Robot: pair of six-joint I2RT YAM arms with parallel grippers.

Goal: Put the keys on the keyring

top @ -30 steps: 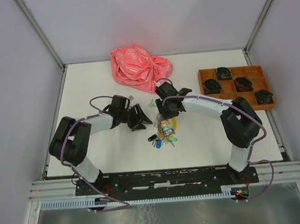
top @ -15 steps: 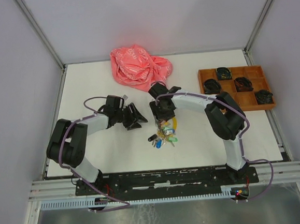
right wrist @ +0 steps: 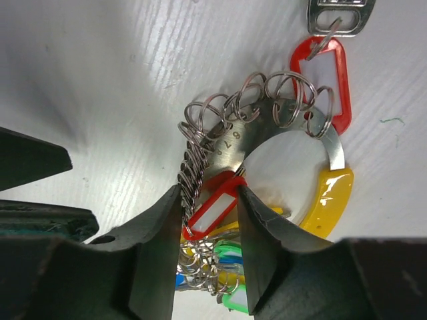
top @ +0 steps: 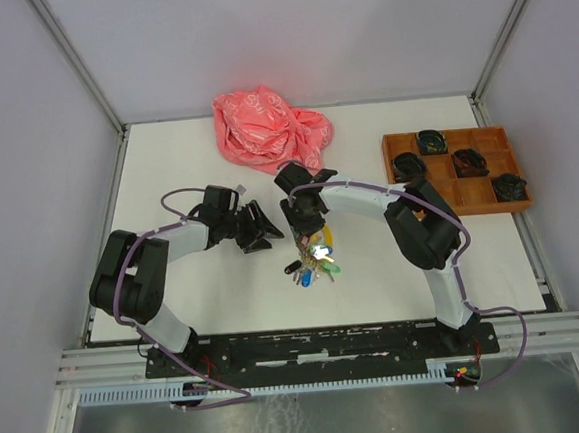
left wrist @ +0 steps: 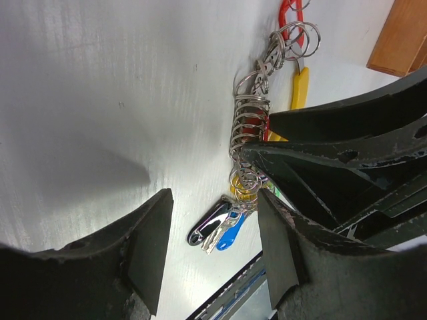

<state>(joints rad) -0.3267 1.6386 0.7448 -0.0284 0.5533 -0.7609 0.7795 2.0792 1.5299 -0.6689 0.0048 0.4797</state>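
The red-tagged key (right wrist: 212, 212) lies inside the right claw (right wrist: 208, 200) — whether pinched, unclear.

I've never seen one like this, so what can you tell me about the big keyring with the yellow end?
The keyring is a flat, shiny metal band bent into an open loop, stamped with small marks, with a yellow plastic piece at one end. Many small wire rings sit along it. It lies flat on the white table. The right gripper straddles its crowded side, a red tag between its fingers.
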